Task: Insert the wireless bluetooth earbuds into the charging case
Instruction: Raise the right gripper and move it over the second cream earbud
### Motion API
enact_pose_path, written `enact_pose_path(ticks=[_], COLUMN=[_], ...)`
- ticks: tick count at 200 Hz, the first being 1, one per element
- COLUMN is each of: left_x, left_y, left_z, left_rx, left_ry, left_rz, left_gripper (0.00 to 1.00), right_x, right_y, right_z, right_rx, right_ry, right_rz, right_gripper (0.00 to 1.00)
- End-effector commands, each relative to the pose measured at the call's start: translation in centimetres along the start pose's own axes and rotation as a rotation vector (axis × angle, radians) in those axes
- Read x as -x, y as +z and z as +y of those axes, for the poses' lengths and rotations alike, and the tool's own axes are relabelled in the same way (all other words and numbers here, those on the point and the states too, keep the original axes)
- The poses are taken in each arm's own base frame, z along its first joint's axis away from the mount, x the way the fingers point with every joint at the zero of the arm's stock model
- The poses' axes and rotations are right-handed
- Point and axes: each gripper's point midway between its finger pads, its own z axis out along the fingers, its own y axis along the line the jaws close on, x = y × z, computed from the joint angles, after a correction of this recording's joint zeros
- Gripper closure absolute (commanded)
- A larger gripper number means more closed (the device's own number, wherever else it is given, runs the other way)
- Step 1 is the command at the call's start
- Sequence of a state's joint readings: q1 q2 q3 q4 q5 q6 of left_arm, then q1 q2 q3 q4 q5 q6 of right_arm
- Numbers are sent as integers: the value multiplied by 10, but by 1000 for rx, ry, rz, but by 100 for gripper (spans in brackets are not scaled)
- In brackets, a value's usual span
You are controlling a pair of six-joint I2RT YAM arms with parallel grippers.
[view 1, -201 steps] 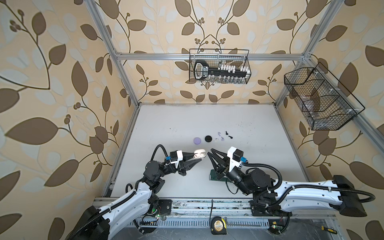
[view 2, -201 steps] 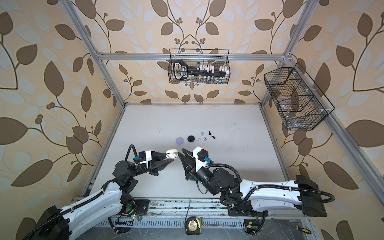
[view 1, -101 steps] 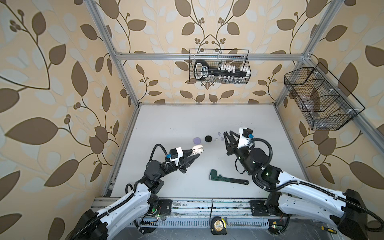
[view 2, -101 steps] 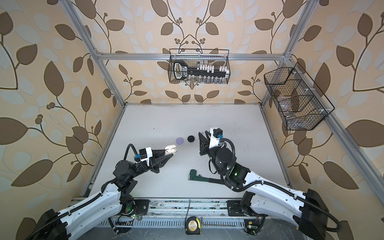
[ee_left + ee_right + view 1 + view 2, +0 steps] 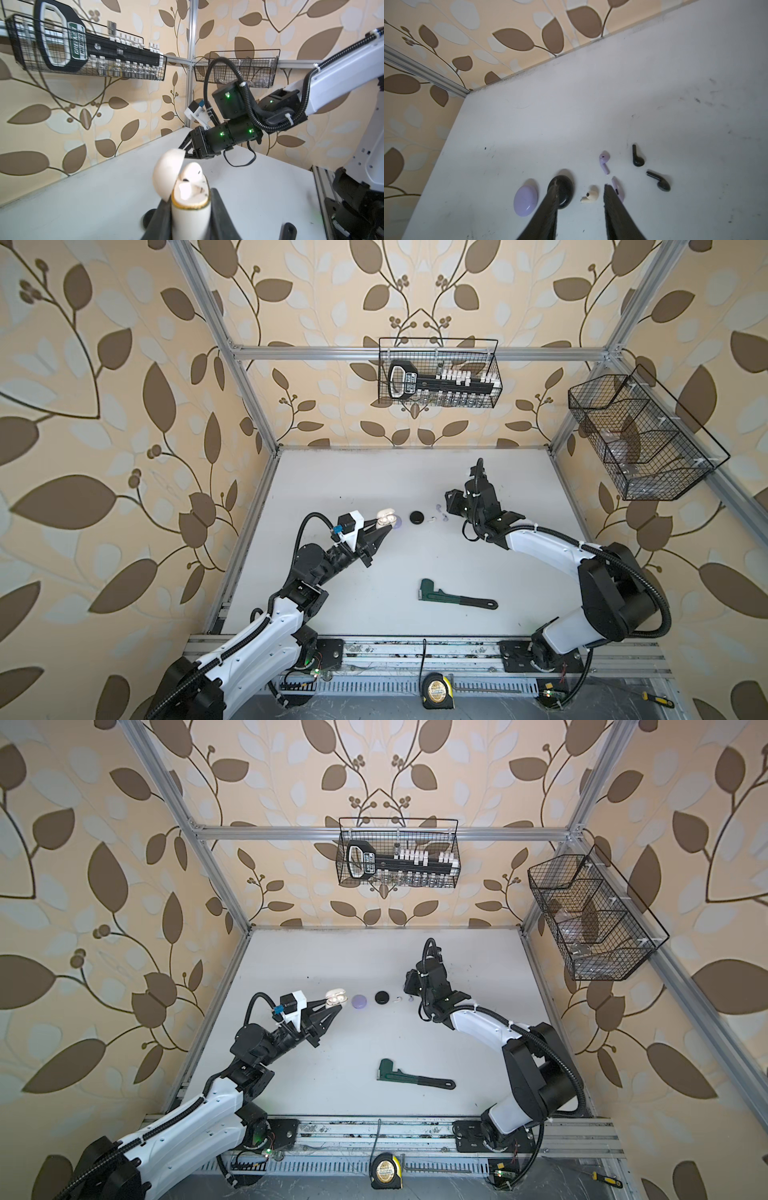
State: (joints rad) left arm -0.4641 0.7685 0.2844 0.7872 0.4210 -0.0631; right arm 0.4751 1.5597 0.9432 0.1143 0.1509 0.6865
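My left gripper (image 5: 190,220) is shut on the white charging case (image 5: 385,517), held above the table with its lid (image 5: 168,172) open. One white earbud (image 5: 192,172) sits in the case. My right gripper (image 5: 581,185) is open, pointing down over the loose earbuds (image 5: 434,518). A white earbud (image 5: 590,197) lies on the table between its fingers. Two lavender earbuds (image 5: 604,161) lie beside it, one (image 5: 617,190) partly behind a finger. Two black earbuds (image 5: 637,158) lie further out.
A lavender case (image 5: 359,1001) and a black case (image 5: 382,997), both closed, lie between the two grippers. A green pipe wrench (image 5: 457,599) lies near the table's front. Wire baskets (image 5: 438,373) hang on the back and right walls. A tape measure (image 5: 436,690) sits on the front rail.
My right gripper drew away from the white case, opened, and swung back over the loose earbuds. The left gripper kept the case and drifted slightly back.
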Motion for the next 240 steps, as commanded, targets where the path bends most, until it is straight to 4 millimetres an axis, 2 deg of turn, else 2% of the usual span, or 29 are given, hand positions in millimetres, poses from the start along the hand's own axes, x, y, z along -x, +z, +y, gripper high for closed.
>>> enact_pose_path(ticks=[1,19,34,60,79,86,89,125,170,240], left_x=[31,41,46,50,50,49,50,50,52,50], left_y=[-4,-5,-4,-5,-8,-10,-12,-25,-29,-26], left_z=[6,10,13,14,11,11,10,10,5,1], left_rx=[28,30,39,37,27,32,35,76,60,30], left_ry=[-31,-66,-86,-101,-94,-85,-79,-43,-40,-51], left_rz=[-64,-68,-69,-84,-80,-75,-75,-82,-96,-90], left_gripper=[100,100,100,100,100,100,100,100,100,100], right_x=[-9,-20,-28,-36,-48,-60,-55,-69,-84,-95], right_y=[4,7,4,1,11,16,18,40,63,69], right_z=[8,4,9,21,23,18,23,1,-8,-13], right_rx=[25,-23,-33,-84,-118,-134,-126,-273,-334,-398], right_ry=[151,183,164,16,-85,-117,-128,-303,-361,-433], right_rz=[76,146,183,225,286,326,322,407,476,486], right_gripper=[63,65,66,60,60,60,61,62,62,57])
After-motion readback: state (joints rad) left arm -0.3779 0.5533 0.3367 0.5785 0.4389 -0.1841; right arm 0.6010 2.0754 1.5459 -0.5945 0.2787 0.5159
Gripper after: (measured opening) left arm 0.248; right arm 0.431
